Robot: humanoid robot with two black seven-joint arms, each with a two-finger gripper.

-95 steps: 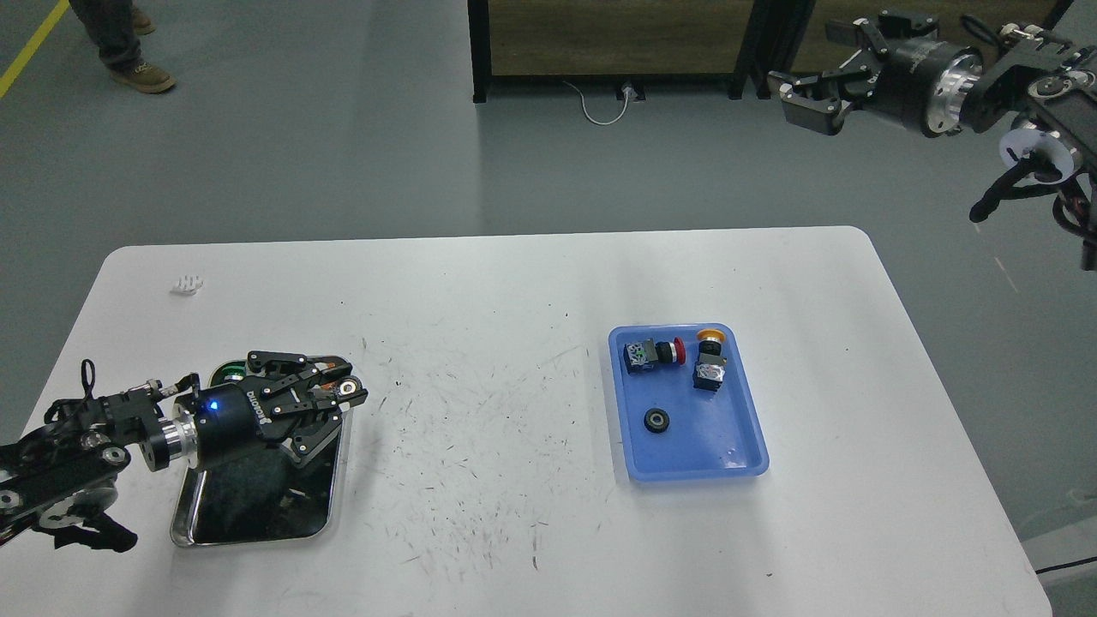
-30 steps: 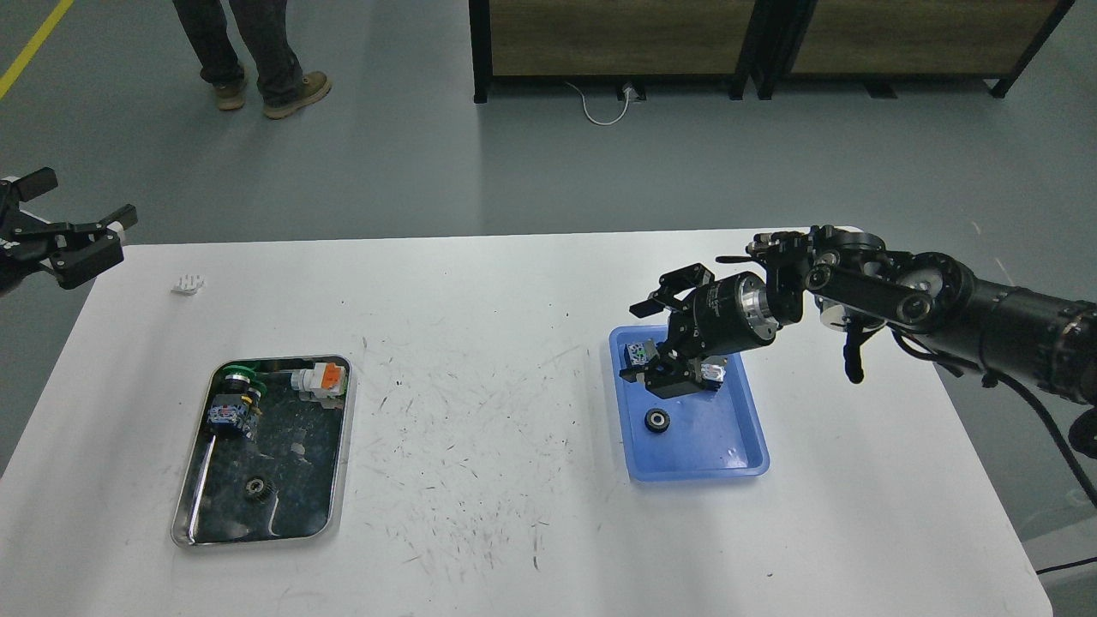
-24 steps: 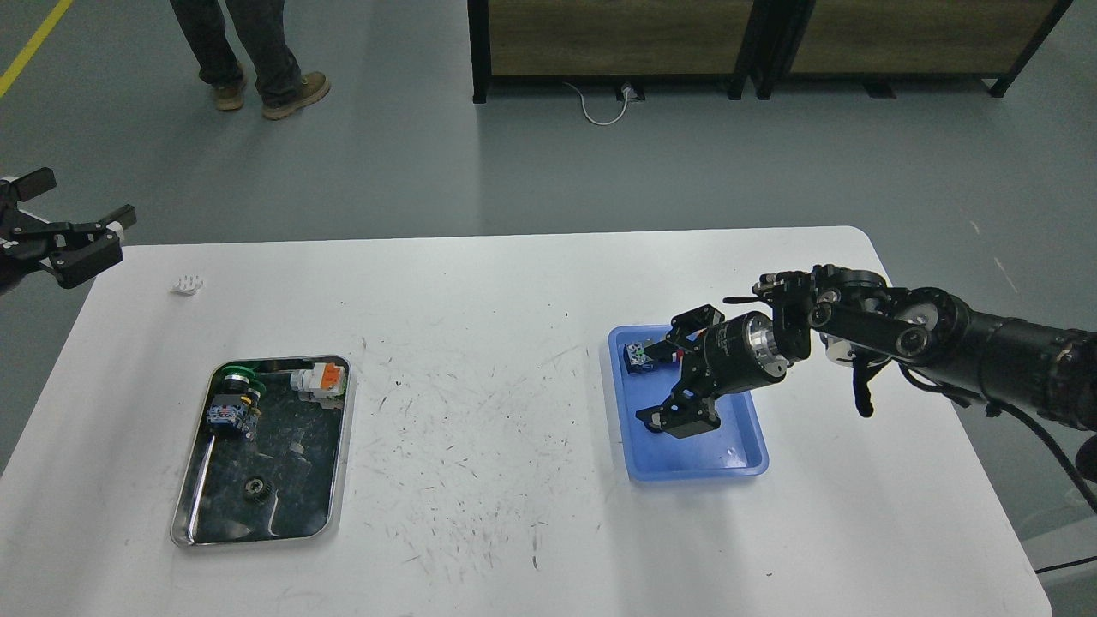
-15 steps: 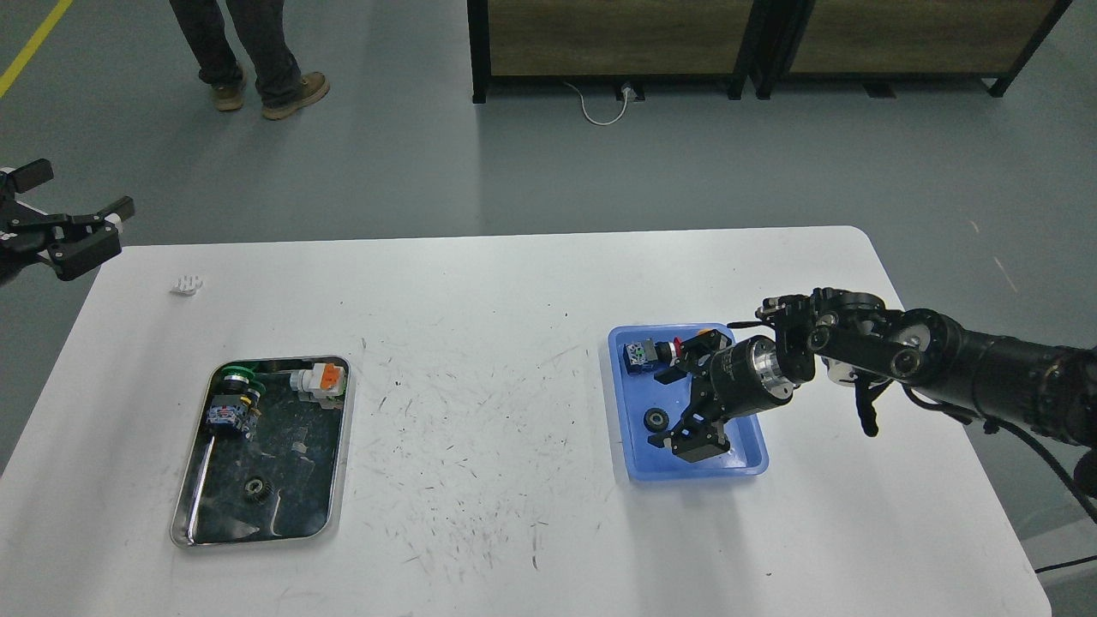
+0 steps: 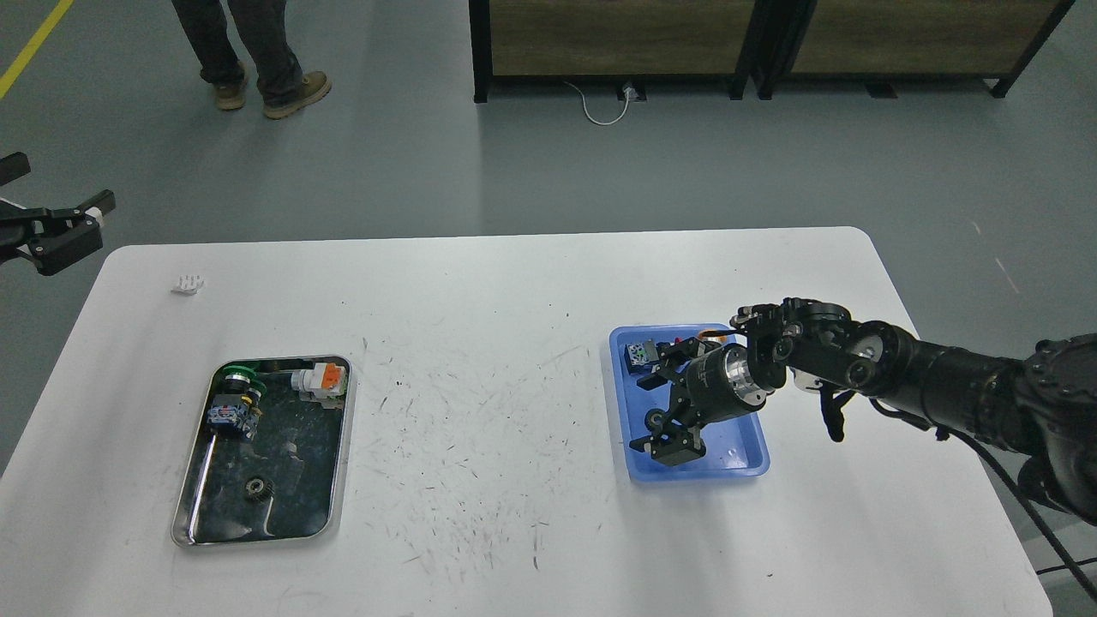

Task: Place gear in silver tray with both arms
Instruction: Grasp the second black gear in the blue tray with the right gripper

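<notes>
1. Since the frame half a second back, the right gripper (image 5: 664,428) has slid toward the near-left part of the blue plastic tray (image 5: 744,456), and the left gripper (image 5: 47,227) has drawn further off toward the left edge of the view.
2. The right gripper's fingers (image 5: 677,450) point down into the blue tray, spread apart around the small black ring-shaped gear (image 5: 656,420); whether they touch it I cannot tell.
3. The left gripper hangs above the floor beyond the tabletop's (image 5: 514,283) far-left corner, its fingers apart and holding nothing.
4. Two trays sit on the white tabletop, well apart: the shiny rectangular silver tray (image 5: 193,514) at near left, the blue one at right.
5. The silver tray holds three things: one dark toothed gear (image 5: 256,488) near its front, one green-and-black push-button switch (image 5: 231,398) at its far-left corner, and one white-and-orange part (image 5: 319,380) at its far-right corner.
6. In the blue tray, besides the ring-shaped gear, one black switch block with a coloured label (image 5: 638,354) shows at the far-left corner; an orange-topped switch at the far-right corner is partly hidden by the arm.
7. One small white piece (image 5: 187,284) lies alone near the tabletop's far-left corner.
</notes>
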